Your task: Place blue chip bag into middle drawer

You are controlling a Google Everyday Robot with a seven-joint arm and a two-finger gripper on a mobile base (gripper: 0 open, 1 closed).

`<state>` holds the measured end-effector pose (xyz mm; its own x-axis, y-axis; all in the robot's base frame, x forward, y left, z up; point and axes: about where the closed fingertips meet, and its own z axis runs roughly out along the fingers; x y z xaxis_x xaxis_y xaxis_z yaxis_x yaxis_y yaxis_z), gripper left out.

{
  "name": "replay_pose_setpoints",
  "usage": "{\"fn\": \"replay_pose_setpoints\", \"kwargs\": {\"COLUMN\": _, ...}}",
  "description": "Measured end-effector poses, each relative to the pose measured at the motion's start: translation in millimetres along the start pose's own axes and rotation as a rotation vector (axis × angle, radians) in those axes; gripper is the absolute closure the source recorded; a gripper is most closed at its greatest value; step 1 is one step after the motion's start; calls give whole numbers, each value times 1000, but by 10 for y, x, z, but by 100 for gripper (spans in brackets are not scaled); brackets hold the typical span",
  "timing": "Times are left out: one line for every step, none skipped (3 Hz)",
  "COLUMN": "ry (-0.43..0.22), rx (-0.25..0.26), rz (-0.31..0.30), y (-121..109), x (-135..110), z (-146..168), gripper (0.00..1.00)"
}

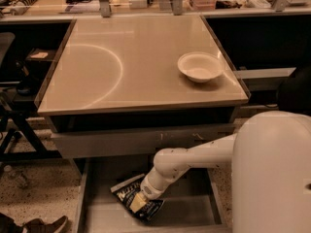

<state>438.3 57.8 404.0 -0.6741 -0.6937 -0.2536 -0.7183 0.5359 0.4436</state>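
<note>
The blue chip bag (127, 193) lies on the floor of the pulled-out middle drawer (189, 212), left of its middle. It is dark with white lettering. My gripper (137, 203) reaches down into the drawer at the end of the white arm and sits right on the bag. The bag's middle is hidden under the gripper.
A white bowl (199, 66) stands on the beige tabletop (121, 62) at the right. A closed grey drawer front (107, 142) sits just above the open drawer. The robot's white body (272, 174) fills the lower right. Dark chair legs (19, 130) stand at the left.
</note>
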Motion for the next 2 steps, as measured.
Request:
{"fn": "replay_pose_setpoints", "kwargs": {"ry": 0, "rx": 0, "rz": 0, "y": 0, "x": 0, "z": 0, "gripper": 0}}
{"fn": "replay_pose_setpoints", "kwargs": {"ry": 0, "rx": 0, "rz": 0, "y": 0, "x": 0, "z": 0, "gripper": 0}}
